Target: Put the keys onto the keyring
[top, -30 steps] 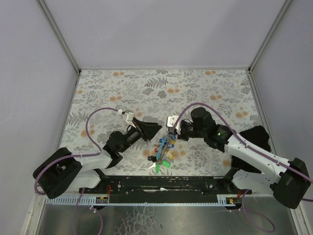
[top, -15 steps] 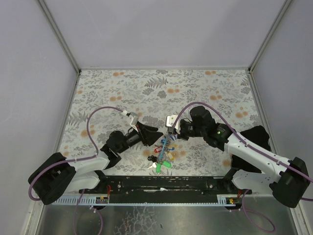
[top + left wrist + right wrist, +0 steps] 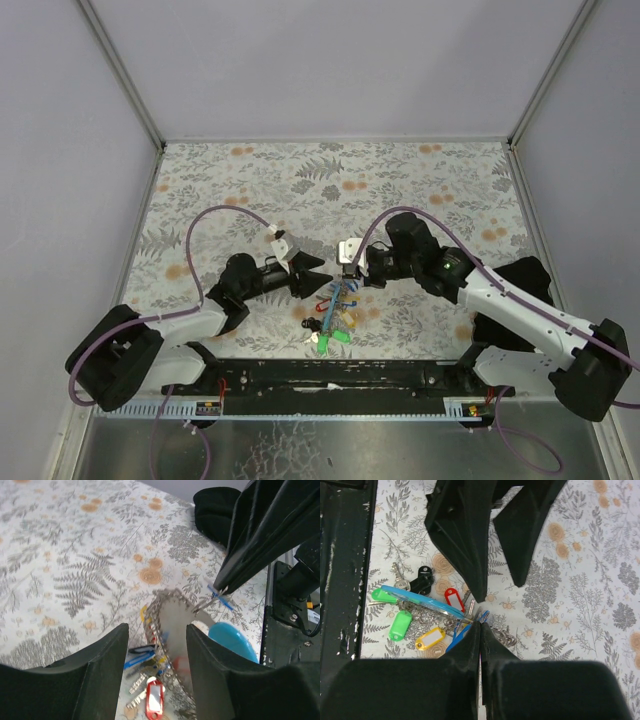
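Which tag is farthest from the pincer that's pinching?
The green tag at the end of the blue strap, nearest the black rail; the other green tag lies closer.

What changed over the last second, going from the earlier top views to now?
The left gripper, open, moved closer to the bunch as its arm levelled out. In its wrist view the keyring now sits between its fingers, just ahead. The right gripper stayed shut on the keyring and barely shifted. The keys lie where they were.
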